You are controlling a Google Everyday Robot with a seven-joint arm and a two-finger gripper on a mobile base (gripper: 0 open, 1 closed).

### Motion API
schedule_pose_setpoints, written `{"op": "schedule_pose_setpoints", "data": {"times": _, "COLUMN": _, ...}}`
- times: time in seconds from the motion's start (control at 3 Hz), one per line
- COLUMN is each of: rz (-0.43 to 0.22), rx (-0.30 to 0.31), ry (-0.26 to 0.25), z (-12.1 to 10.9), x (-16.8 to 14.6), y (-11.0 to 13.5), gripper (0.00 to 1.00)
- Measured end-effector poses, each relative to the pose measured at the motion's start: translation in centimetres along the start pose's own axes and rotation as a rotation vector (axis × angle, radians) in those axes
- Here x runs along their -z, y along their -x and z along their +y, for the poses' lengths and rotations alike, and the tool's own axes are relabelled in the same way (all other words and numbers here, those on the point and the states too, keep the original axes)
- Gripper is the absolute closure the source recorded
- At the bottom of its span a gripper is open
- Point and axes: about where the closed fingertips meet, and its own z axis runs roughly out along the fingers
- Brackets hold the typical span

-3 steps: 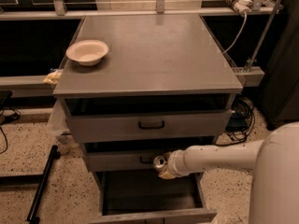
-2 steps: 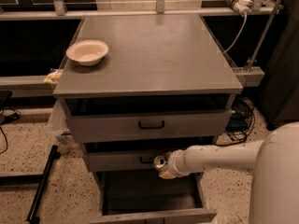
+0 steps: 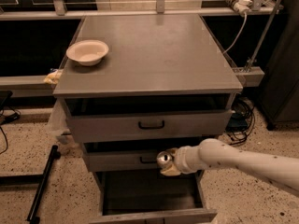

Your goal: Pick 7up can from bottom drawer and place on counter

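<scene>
My gripper [image 3: 167, 164] is at the end of the white arm that reaches in from the lower right. It is shut on the 7up can [image 3: 163, 159], a small silvery can whose shiny round top faces up. The can is held in front of the middle drawer, above the open bottom drawer [image 3: 149, 195], whose dark inside looks bare. The counter [image 3: 154, 55] is the broad grey top of the cabinet, well above the gripper.
A cream bowl [image 3: 87, 52] stands on the counter's left side. The top drawer [image 3: 149, 124] and middle drawer [image 3: 117, 160] are slightly open, each with a black handle. A black rod [image 3: 42, 183] lies on the floor at the left. Cables hang at the right.
</scene>
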Motion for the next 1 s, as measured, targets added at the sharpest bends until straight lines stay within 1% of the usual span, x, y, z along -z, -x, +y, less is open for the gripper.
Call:
{"op": "schedule_pose_setpoints", "data": {"times": 0.33, "rz": -0.139, "rx": -0.047, "ry": 0.022, "z": -0.8, "x": 4.1, "y": 1.5, "gripper": 1.0}}
{"op": "schedule_pose_setpoints", "data": {"times": 0.67, "rz": -0.309, "rx": -0.113, "ry": 0.067, "z": -1.0, "x": 9.0, "y": 2.8, "gripper": 1.0}}
{"op": "schedule_pose_setpoints", "data": {"times": 1.0, "rz": -0.309, "rx": -0.113, "ry": 0.066, "z": -1.0, "x": 9.0, "y": 2.8, "gripper": 1.0}}
